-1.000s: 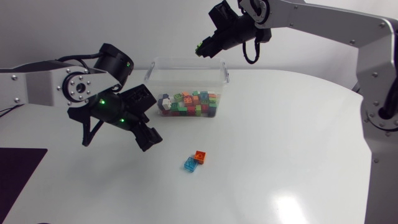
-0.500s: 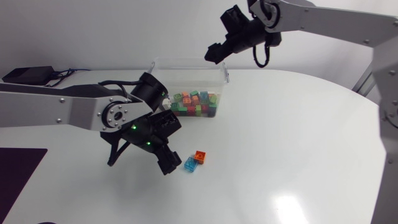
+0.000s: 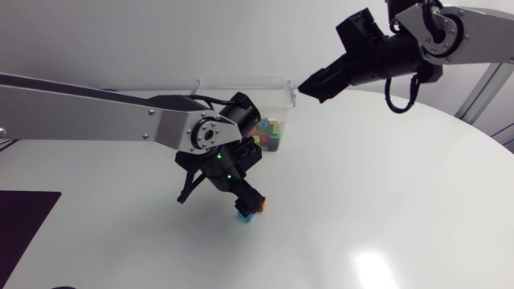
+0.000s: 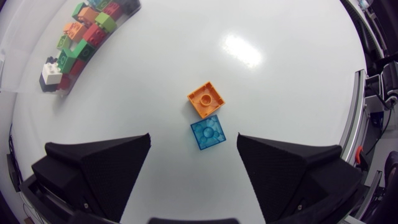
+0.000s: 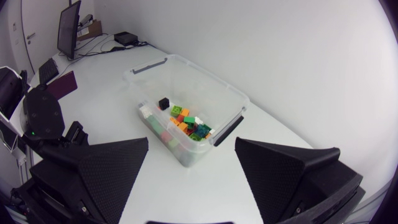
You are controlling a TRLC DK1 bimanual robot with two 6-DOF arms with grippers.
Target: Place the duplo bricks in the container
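Our left gripper [image 4: 193, 137] hangs wide open over the blue brick [image 4: 208, 132] and orange brick [image 4: 206, 99]. Our right gripper [image 5: 191, 144] is open too, near the container [image 5: 211, 78].

Two loose bricks on the bench [image 4: 280, 81]: one orange brick [image 4: 206, 99], one blue brick [image 4: 208, 133]. One container [image 5: 211, 81] holds many more.

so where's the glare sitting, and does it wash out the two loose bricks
Head view: a soft glare patch on the table, well clear of the bricks, which the left tool partly covers. Left wrist view: a bright spot ahead of the orange brick; it and the blue brick both look crisp.
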